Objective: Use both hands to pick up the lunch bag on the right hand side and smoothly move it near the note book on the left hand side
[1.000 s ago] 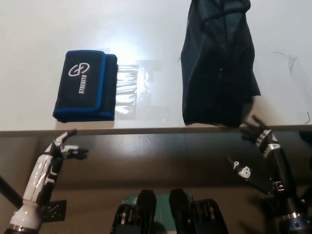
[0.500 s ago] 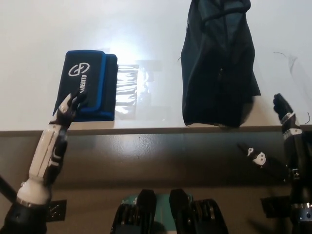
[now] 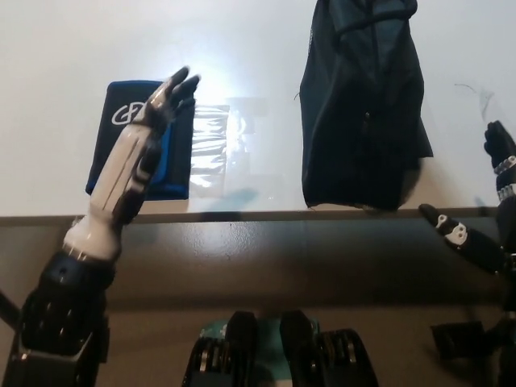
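Nothing is lifted yet: the bag (image 3: 360,105) lies upper right; left hand (image 3: 168,98), fingers spread, hovers over the notebook (image 3: 121,137); right hand (image 3: 500,149), grip unclear.

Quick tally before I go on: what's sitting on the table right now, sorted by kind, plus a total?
Lunch bag, dark, at the far right of the table: 1, the lunch bag.
Notebook, black with blue edging, at the left: 1, the notebook, partly covered by the left robot hand.
Total: 2 things on the white table.
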{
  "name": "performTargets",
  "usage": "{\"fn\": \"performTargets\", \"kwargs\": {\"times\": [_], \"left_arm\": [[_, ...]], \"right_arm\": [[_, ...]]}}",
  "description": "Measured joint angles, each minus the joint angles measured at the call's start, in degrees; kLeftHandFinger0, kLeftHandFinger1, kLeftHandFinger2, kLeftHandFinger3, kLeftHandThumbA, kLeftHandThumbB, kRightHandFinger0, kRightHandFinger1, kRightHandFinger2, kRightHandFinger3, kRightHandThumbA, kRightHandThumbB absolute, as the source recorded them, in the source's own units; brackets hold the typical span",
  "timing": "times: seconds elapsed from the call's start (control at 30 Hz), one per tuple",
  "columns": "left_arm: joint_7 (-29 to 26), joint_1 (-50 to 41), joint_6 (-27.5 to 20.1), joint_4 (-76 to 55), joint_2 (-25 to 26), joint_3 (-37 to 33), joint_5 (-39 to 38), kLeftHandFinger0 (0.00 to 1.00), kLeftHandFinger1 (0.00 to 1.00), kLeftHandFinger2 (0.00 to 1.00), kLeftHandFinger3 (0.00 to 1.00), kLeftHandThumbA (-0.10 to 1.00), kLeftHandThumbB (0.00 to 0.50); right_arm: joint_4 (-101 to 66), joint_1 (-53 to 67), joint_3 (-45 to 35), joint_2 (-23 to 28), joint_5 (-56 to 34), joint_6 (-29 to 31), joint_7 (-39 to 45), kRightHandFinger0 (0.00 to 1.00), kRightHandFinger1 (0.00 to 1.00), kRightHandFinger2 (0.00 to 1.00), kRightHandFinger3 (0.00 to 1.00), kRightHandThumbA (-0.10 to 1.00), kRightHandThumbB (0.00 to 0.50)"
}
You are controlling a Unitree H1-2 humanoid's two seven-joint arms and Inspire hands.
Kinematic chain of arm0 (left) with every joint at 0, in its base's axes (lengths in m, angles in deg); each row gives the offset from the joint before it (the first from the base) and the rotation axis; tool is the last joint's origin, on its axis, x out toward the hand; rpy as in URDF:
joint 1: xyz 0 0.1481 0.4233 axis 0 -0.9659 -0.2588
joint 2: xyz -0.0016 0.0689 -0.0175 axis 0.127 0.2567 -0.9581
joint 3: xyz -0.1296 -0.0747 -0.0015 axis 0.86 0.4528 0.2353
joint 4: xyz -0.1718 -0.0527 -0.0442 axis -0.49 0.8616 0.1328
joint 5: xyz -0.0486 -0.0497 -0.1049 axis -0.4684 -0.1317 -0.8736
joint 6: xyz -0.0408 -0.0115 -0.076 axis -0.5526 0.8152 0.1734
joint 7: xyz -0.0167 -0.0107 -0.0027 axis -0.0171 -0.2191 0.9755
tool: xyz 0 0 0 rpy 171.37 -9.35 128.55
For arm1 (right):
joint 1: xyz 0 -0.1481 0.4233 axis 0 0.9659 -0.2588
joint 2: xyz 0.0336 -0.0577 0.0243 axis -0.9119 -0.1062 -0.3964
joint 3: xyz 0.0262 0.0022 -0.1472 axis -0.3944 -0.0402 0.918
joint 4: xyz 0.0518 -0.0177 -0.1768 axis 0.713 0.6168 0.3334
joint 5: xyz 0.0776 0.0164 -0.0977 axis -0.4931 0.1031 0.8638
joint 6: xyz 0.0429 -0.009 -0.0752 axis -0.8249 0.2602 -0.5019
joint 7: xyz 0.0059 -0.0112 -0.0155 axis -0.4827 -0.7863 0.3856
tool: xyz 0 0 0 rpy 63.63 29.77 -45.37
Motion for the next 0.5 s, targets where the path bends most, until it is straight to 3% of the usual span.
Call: {"fn": "performTargets", "kwargs": {"times": [0.03, 0.13, 0.3, 0.37, 0.5], "left_arm": [[0.1, 0.7, 0.6, 0.6, -0.1, -0.1, 0.0, 1.0, 1.0, 1.0, 1.0, 1.0, 0.335], [0.7, 3.2, 2.5, 2.9, -0.3, -0.4, -0.2, 1.0, 1.0, 1.0, 1.0, 1.0, 0.367], [1.3, 6.2, 5.0, 6.9, -1.0, -0.7, -0.6, 1.0, 1.0, 1.0, 1.0, 1.0, 0.387], [1.4, 7.3, 5.5, 8.2, -1.4, -0.8, -0.6, 1.0, 1.0, 1.0, 1.0, 1.0, 0.388], [1.7, 9.9, 6.4, 11.5, -1.8, -1.2, -0.6, 1.0, 1.0, 1.0, 1.0, 1.0, 0.379]], "right_arm": [[0.0, -0.2, -0.1, 0.2, -0.2, -0.2, 0.0, 1.0, 1.0, 1.0, 1.0, 1.0, 0.226], [0.1, -1.5, -0.8, 0.8, -1.0, -1.3, 0.1, 1.0, 1.0, 1.0, 1.0, 1.0, 0.196], [1.7, -4.4, -1.6, 2.0, -2.4, -2.5, 0.2, 1.0, 1.0, 1.0, 1.0, 1.0, 0.193], [2.8, -5.6, -1.7, 2.2, -2.8, -2.8, 0.2, 1.0, 1.0, 1.0, 1.0, 1.0, 0.162], [5.7, -8.3, -1.8, 2.2, -4.1, -3.2, 0.4, 1.0, 1.0, 1.0, 1.0, 1.0, 0.196]]}}
